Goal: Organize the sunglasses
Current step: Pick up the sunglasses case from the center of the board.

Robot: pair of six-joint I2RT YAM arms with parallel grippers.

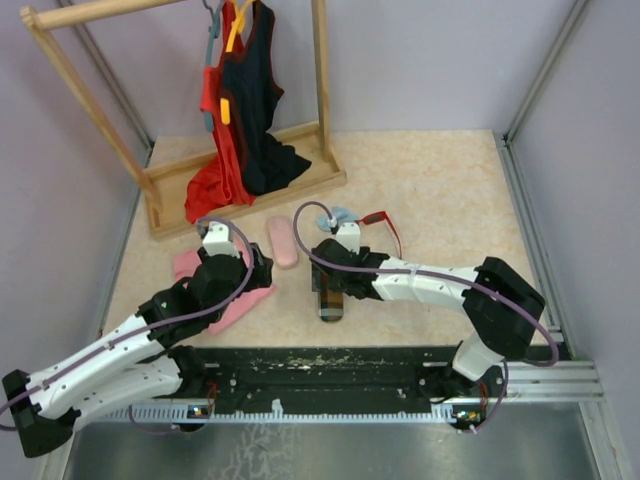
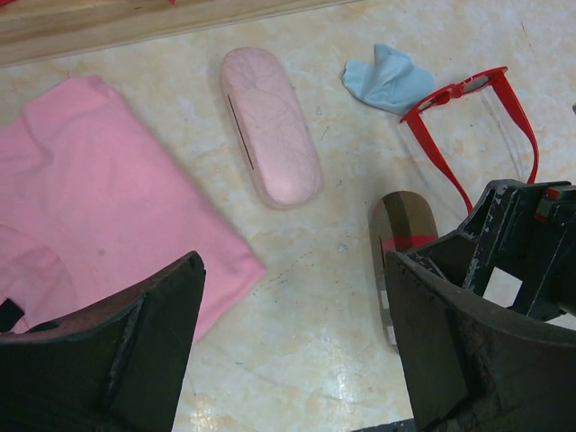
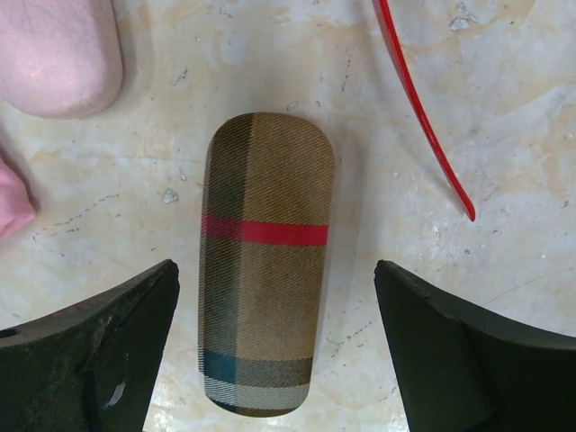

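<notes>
Nearest us, the left pincer hangs released over bare surface with nothing between its fingers. A pink cloth lies just to its left, and the right arm's housing crowds its right finger, so the likeliest trouble is the two arms knocking together if either swings sideways. The right pincer is also released, its fingers spread on either side of the plaid case without touching it. If it descends here, we judge its right finger could catch the red temple lying just beside the case and drag the frame. The red sunglasses lie unfolded a little farther out, beyond the plaid case and touching the blue cloth. Their thin temples look easy to snag or twist. We cannot see the orange-yellow pair in any view. Both cases appear shut, so we expect one must be opened first. The pink case sits between the arms, near both. Room is tight there, but open to the right and far right. The wooden rack blocks the far left.
</notes>
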